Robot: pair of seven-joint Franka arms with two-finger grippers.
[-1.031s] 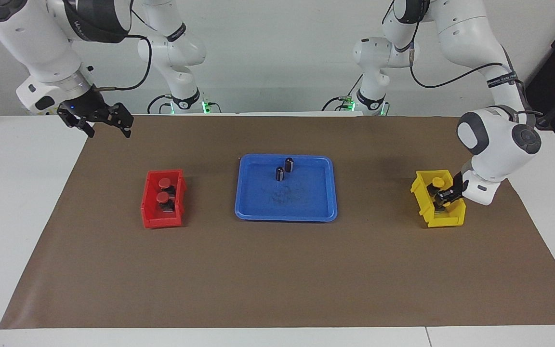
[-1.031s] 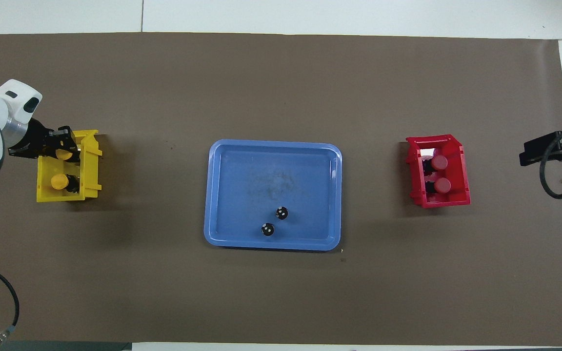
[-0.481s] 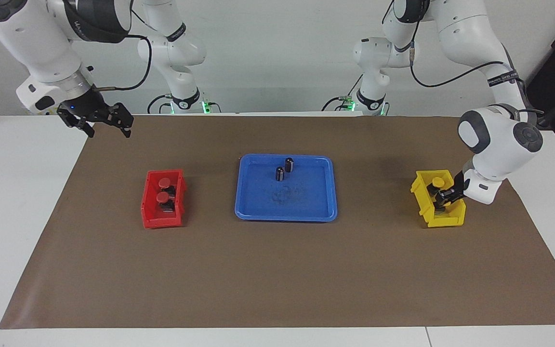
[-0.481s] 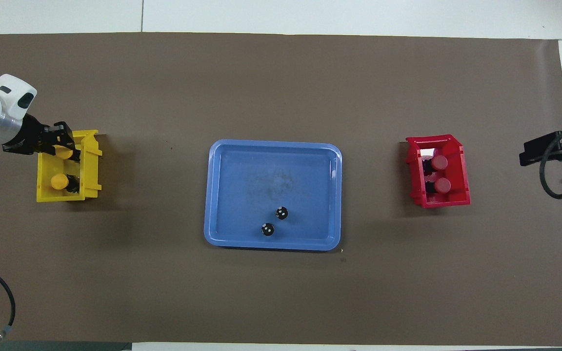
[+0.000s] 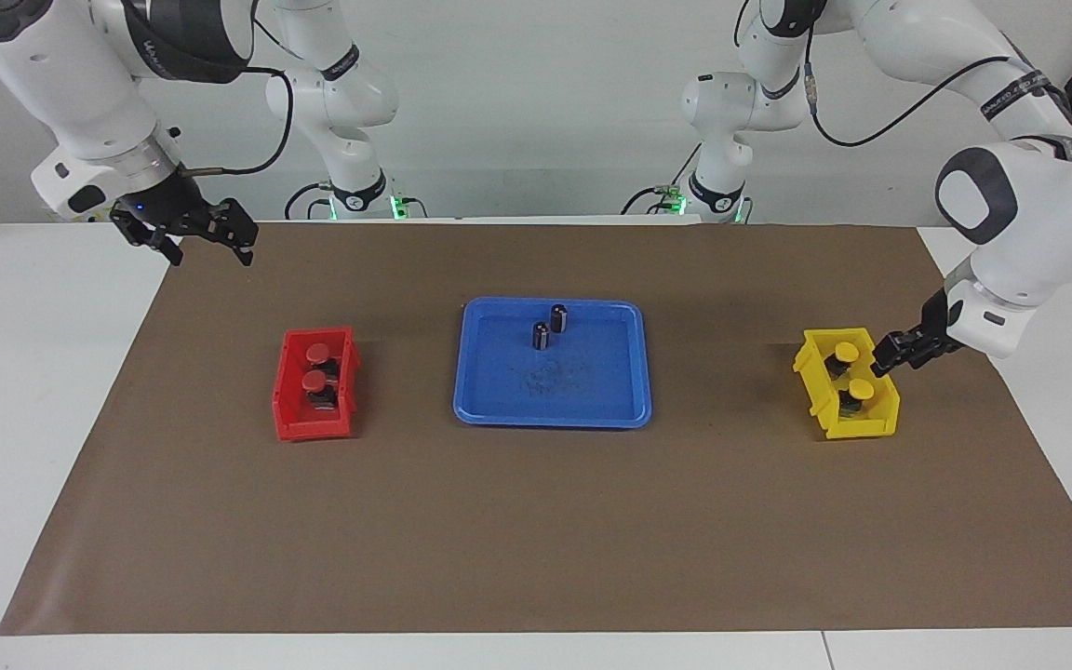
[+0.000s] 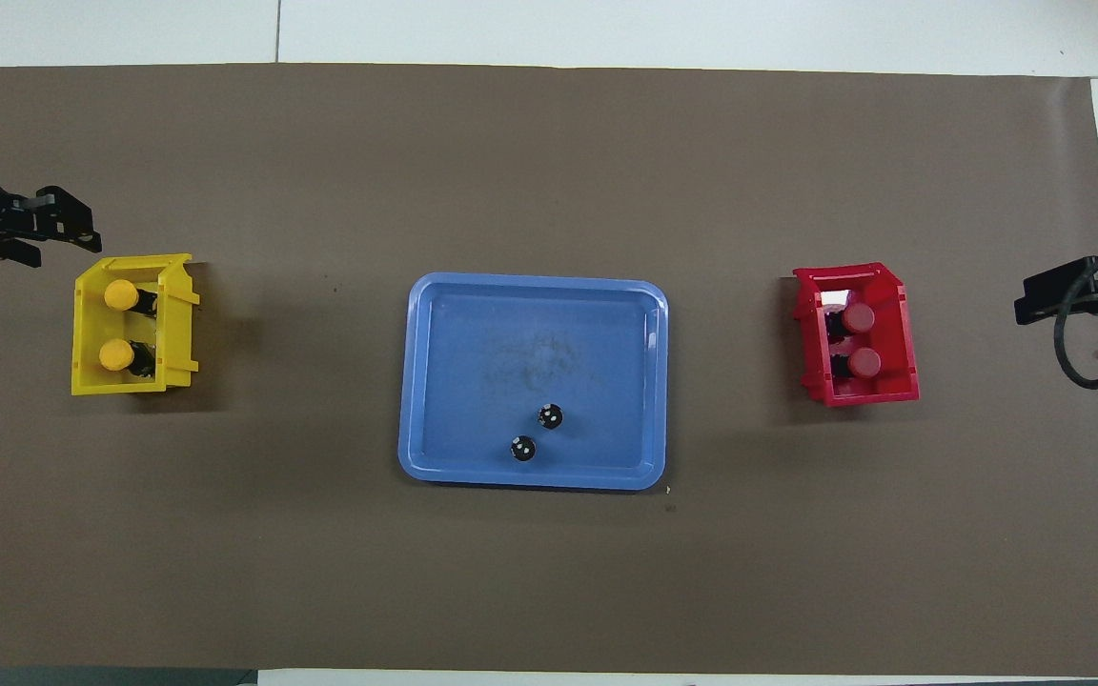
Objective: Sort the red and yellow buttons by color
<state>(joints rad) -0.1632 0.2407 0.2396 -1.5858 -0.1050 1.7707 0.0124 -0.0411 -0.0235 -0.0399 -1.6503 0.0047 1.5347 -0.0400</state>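
Two yellow buttons [image 5: 845, 352] [image 5: 860, 388] sit in the yellow bin [image 5: 815, 386], also seen from overhead as yellow buttons [image 6: 117, 293] [image 6: 115, 355] in the yellow bin [image 6: 179, 324]. Two red buttons [image 5: 316, 353] [image 5: 314, 381] sit in the red bin [image 5: 289, 409]; overhead, the red buttons [image 6: 858, 317] [image 6: 864, 361] show in the red bin [image 6: 900, 329]. My left gripper [image 5: 897, 354] [image 6: 68, 224] hangs open and holds nothing, just off the yellow bin's rim. My right gripper [image 5: 210, 251] [image 6: 1035, 295] waits open over the mat's edge.
A blue tray [image 5: 499, 391] [image 6: 454, 381] lies mid-table between the two bins. Two small black cylinders [image 5: 542, 335] [image 5: 558, 317] stand in it, on the side nearer the robots. A brown mat [image 5: 536, 540] covers the table.
My left gripper let go of a yellow button inside the yellow bin, opened, and rose up and out. The button now rests in the bin. The right arm stayed still.
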